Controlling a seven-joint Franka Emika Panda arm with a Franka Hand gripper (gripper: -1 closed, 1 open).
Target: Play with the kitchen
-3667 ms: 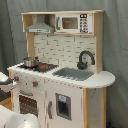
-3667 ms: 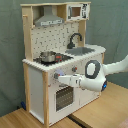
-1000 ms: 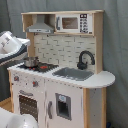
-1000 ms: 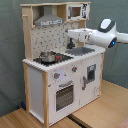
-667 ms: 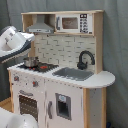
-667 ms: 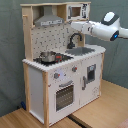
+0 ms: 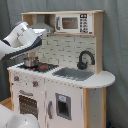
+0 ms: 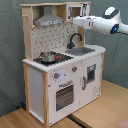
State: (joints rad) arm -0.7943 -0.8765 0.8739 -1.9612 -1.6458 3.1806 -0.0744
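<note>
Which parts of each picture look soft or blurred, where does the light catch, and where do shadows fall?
In the first exterior view, the arm is large, near the lens and smeared, while the kitchen is evenly lit and the pot glints. In the second exterior view, the arm is bright white against the grey curtain, and the oven window is dark.
</note>
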